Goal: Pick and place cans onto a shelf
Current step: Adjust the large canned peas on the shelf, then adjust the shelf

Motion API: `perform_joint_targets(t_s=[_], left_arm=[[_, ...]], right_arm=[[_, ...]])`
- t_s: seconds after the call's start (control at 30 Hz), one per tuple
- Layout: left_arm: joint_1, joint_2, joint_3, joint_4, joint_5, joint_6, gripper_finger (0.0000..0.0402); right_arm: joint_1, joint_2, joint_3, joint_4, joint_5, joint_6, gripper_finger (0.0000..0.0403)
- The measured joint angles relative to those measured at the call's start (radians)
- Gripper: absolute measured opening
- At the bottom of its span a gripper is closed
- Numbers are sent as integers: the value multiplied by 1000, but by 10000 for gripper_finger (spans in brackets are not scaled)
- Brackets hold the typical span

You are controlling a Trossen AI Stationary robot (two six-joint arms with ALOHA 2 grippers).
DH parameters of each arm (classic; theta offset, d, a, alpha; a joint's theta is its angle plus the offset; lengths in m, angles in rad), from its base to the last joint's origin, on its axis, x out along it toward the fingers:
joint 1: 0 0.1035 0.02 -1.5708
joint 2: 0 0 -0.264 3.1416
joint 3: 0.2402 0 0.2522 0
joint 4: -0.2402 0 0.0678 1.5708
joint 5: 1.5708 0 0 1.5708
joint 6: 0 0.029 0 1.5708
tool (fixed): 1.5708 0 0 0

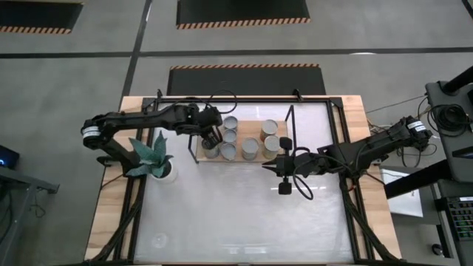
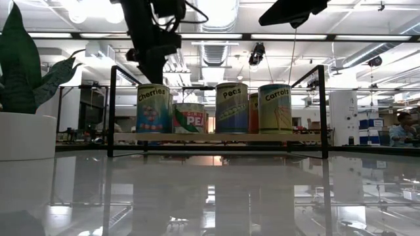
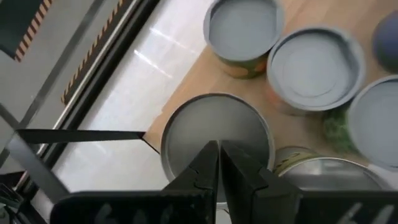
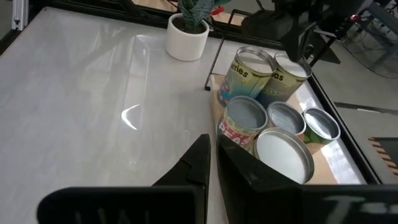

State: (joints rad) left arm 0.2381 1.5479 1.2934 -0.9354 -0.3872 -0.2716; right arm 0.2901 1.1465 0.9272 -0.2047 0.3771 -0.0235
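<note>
Left gripper (image 1: 212, 137) hovered with fingers pressed together over the cans (image 1: 239, 140) grouped on the shelf (image 1: 255, 131); right gripper (image 1: 283, 171), also closed, waited nearby above the table (image 1: 236, 214).

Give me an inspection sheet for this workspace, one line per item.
Surface: glossy white table top with wood edges, bare in front.
Job's things: eight small cylindrical metal cans with silver-grey tops stand upright on the low light-wood shelf in a thin black frame; labels read Cherries, Peas, Carrots.
Clutter: white pot with a teal plant left of the shelf.
Grippers: left tool above the shelf's left-end cans, fingers shut, holding nothing; right tool over the table in front of the shelf's right end, fingers shut, empty.
Cables: black cable loop by the right tool.
Surroundings: grey floor, striped black mats, a person far off.
</note>
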Motion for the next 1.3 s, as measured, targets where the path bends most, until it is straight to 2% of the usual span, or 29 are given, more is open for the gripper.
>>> perform_joint_targets(t_s=[0.23,0.4,0.53,0.83,1.1,1.2,1.3], left_arm=[[-75,-69,0,36,-48,-15,0],[-232,-109,-1,95,-176,-37,0],[-380,-111,-2,124,-274,6,0],[-615,-110,-11,136,-251,173,0],[-672,-110,-78,247,-249,264,0],[-671,-110,-120,239,-249,247,0],[-673,-116,-162,237,-250,208,0]], right_arm=[[0,0,0,0,0,39,18],[0,0,-1,0,0,72,18],[0,0,-5,-24,6,152,18],[-23,0,13,-144,25,351,18],[-66,0,75,-166,25,347,18],[-64,0,112,-278,-51,354,18],[-61,0,132,-439,-139,427,18]])
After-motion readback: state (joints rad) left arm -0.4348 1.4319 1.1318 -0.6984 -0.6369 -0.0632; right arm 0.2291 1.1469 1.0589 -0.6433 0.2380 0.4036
